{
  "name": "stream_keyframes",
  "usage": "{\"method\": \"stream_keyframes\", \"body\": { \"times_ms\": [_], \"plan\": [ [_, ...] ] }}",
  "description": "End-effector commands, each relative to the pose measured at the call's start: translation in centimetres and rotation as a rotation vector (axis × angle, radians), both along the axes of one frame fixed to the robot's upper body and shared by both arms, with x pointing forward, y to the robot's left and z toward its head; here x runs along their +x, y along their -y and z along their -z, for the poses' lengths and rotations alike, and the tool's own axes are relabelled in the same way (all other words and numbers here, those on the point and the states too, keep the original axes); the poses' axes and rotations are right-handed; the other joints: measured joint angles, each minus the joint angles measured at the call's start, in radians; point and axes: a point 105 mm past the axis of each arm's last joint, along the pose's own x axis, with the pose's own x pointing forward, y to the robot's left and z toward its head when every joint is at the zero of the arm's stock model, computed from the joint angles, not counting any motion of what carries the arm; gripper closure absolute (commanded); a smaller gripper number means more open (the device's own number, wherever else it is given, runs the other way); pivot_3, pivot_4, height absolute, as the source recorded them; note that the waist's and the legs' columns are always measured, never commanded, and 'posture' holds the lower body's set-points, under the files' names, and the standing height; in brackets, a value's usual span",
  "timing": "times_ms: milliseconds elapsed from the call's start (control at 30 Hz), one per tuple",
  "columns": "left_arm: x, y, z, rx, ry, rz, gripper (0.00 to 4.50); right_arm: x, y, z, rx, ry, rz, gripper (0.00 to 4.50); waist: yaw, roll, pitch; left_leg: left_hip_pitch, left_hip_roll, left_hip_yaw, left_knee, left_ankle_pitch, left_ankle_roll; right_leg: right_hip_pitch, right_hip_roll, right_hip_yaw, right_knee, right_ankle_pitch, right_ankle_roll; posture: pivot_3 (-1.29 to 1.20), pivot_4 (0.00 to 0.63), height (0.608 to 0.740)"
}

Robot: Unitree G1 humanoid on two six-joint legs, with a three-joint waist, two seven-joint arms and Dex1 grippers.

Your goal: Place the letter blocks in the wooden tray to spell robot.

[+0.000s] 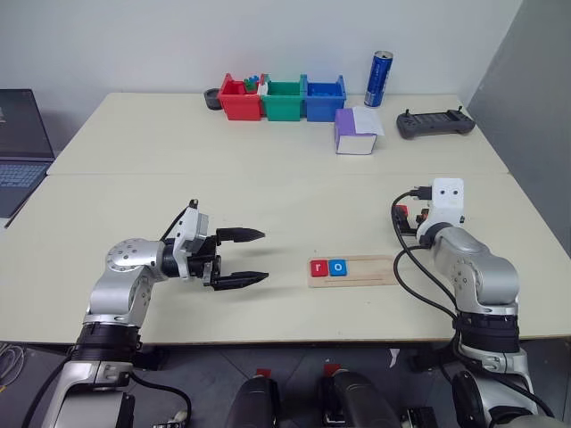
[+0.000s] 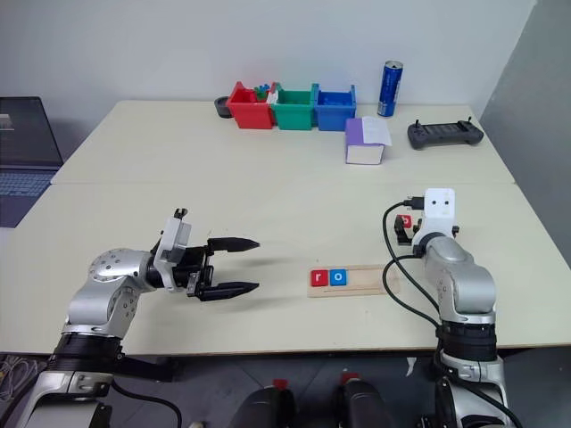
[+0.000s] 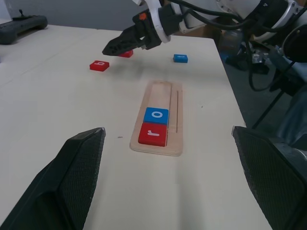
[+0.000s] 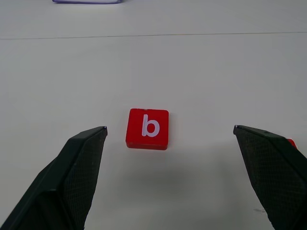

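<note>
The wooden tray [image 1: 366, 271] lies near the table's front edge, between my two arms. At its left end sit a red "r" block [image 1: 318, 267] and, beside it, a blue "o" block [image 1: 337, 267]. My left gripper [image 1: 264, 256] hovers open and empty to the left of the tray, pointing at it. Close over the table, my right gripper [image 4: 169, 128] is open, with a red "b" block [image 4: 147, 128] lying flat between and just ahead of its fingers. A second red block [image 3: 127, 53] and a blue block [image 3: 180, 58] lie past the tray's right end.
Red [image 1: 239, 100], green [image 1: 285, 100] and blue [image 1: 324, 98] bins line the far edge, beside a blue can [image 1: 379, 78]. A purple-and-white box [image 1: 357, 131] and a black controller [image 1: 434, 123] lie at the back right. A laptop [image 1: 18, 156] sits far left.
</note>
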Motion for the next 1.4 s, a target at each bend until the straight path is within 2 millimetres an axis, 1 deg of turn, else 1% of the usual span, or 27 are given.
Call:
{"method": "stream_keyframes", "body": {
  "times_ms": [33,300,400,500,633,733,833,867,933,1000,1100,1300,1400],
  "plan": [
    [-0.5,0.3,-0.6,0.013,0.034,0.040,0.02,1.3,-0.5,-1.1,-0.012,0.050,0.006,0.00,-0.002,0.000,0.000,0.000,0.000,0.000,0.000,0.000,0.000,0.000,0.000,0.000,0.000,0.000,0.000,0.00,0.150,0.740],
    [-0.6,0.6,-0.6,0.023,0.046,0.054,0.02,3.2,-0.8,-0.3,-0.013,0.035,0.011,0.00,-0.011,0.000,0.000,-0.001,0.000,0.000,0.000,0.000,0.000,0.000,0.000,0.000,0.000,0.000,0.000,0.00,0.150,0.740],
    [-0.7,0.6,-0.5,0.026,0.048,0.049,0.02,3.6,-1.2,0.5,-0.013,-0.001,-0.003,0.00,-0.013,0.000,0.000,0.000,0.000,0.000,0.000,0.000,0.000,0.000,0.000,0.000,0.000,0.000,0.000,0.00,0.150,0.740],
    [-0.7,0.5,-0.5,0.027,0.051,0.040,0.02,3.7,-1.3,1.5,-0.005,-0.044,0.002,0.00,-0.013,0.000,0.000,0.000,0.000,0.000,0.000,0.000,0.000,0.000,0.000,0.000,0.000,0.000,0.000,0.00,0.150,0.740],
    [-0.8,0.3,-0.6,0.025,0.052,0.028,0.02,3.4,-0.9,3.0,0.017,-0.104,0.038,0.00,-0.014,0.000,0.000,0.000,0.000,0.000,0.000,0.000,0.000,0.000,0.000,0.000,0.000,0.000,0.000,0.00,0.150,0.740],
    [-0.9,0.1,-0.6,0.026,0.051,0.020,0.00,3.2,-0.6,3.7,0.036,-0.126,0.050,0.60,-0.014,-0.001,-0.001,0.000,0.000,0.000,0.000,0.000,0.000,0.000,0.000,0.000,0.000,0.000,0.000,0.00,0.150,0.740],
    [-0.8,0.0,-0.6,0.028,0.051,0.016,0.00,3.1,-0.7,3.5,0.035,-0.121,0.054,1.55,-0.014,-0.001,-0.001,0.000,0.000,0.000,0.000,0.000,0.000,0.000,0.000,0.000,0.000,0.000,0.000,0.00,0.150,0.740],
    [-0.7,0.0,-0.6,0.029,0.051,0.015,0.00,3.1,-0.8,3.3,0.038,-0.118,0.053,1.95,-0.014,-0.001,-0.001,0.000,0.000,0.000,0.000,0.000,0.000,0.000,0.000,0.000,0.000,0.000,0.000,0.00,0.150,0.740],
    [-0.6,0.0,-0.7,0.030,0.051,0.015,0.00,2.8,-0.9,2.9,0.038,-0.106,0.047,2.56,-0.014,-0.001,-0.001,0.000,0.000,0.000,0.000,0.000,0.000,0.000,0.000,0.000,0.000,0.000,0.000,0.00,0.150,0.740],
    [-0.5,0.0,-0.7,0.032,0.051,0.017,0.00,2.3,-0.7,2.4,0.022,-0.090,0.040,3.05,-0.013,-0.001,-0.001,0.000,0.000,0.000,0.000,0.000,0.000,0.000,0.000,0.000,0.000,0.000,0.000,0.00,0.150,0.740],
    [-0.4,0.1,-0.7,0.036,0.047,0.025,0.00,1.1,-0.1,1.5,-0.024,-0.060,0.043,3.03,-0.013,-0.001,-0.001,0.000,0.000,0.000,-0.001,0.000,0.000,0.000,0.000,0.000,-0.001,0.000,0.000,0.00,0.150,0.740],
    [0.0,-0.1,-0.5,0.043,0.039,0.043,0.00,-3.3,0.7,0.9,-0.046,-0.069,0.044,3.03,-0.011,-0.001,-0.001,-0.001,0.000,0.000,-0.001,0.000,0.000,-0.001,0.000,0.000,-0.001,0.000,0.000,0.00,0.150,0.740],
    [0.2,0.2,-0.6,0.038,0.038,0.062,0.00,-5.7,1.1,1.2,-0.031,-0.084,0.036,3.03,-0.011,-0.001,-0.001,-0.001,0.000,0.000,-0.001,0.000,0.000,-0.001,0.000,0.000,-0.001,0.000,0.000,0.00,0.150,0.740]
  ]
}}
